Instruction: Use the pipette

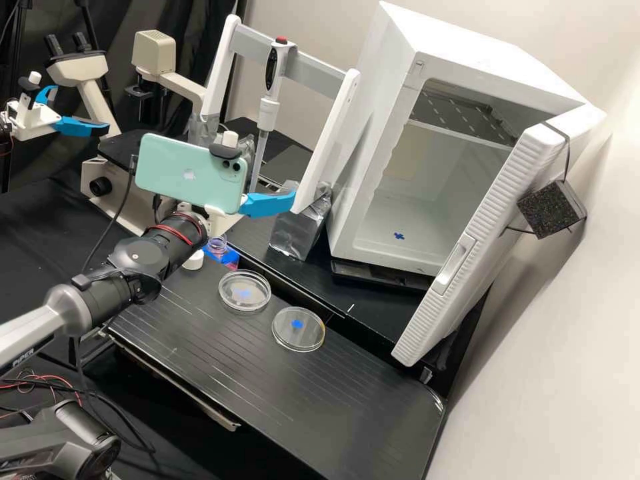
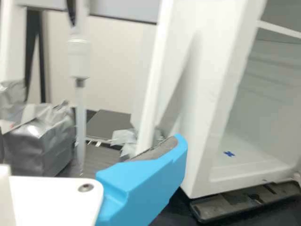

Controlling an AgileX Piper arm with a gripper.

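A slim white laboratory pipette with a red-topped plunger and a long clear tip (image 1: pixel 268 113) hangs upright from the grey crossbar of a white-legged stand (image 1: pixel 319 68) at the back of a black laboratory bench. Facing it, the white gripper with bright blue fingers (image 1: pixel 273 180) holds nothing: its jaws look parted, with the grey inner pad of one finger (image 2: pixel 157 151) bare in the wrist view. A mint-green phone (image 1: pixel 190 172) is mounted on the arm above them.

The step appears to be lining up to take the pipette from its stand. A sound approach would set the open jaws on either side of the thick body, centre it, then close gently. Raising it straight off its support before drawing back would spare the tip a knock against the stand's leg; keeping it upright afterwards should protect any liquid inside.

In front of the stand are a small clear bottle with pinkish contents (image 1: pixel 217 245), a round white cap (image 1: pixel 193 260) beside it and two clear round dishes with blue marks (image 1: pixel 245 291) on the ridged black work surface (image 1: pixel 267 387). At right, a white box-shaped incubator (image 1: pixel 380 153) stands with its door open; a cream microscope (image 1: pixel 155 53) occupies the left.
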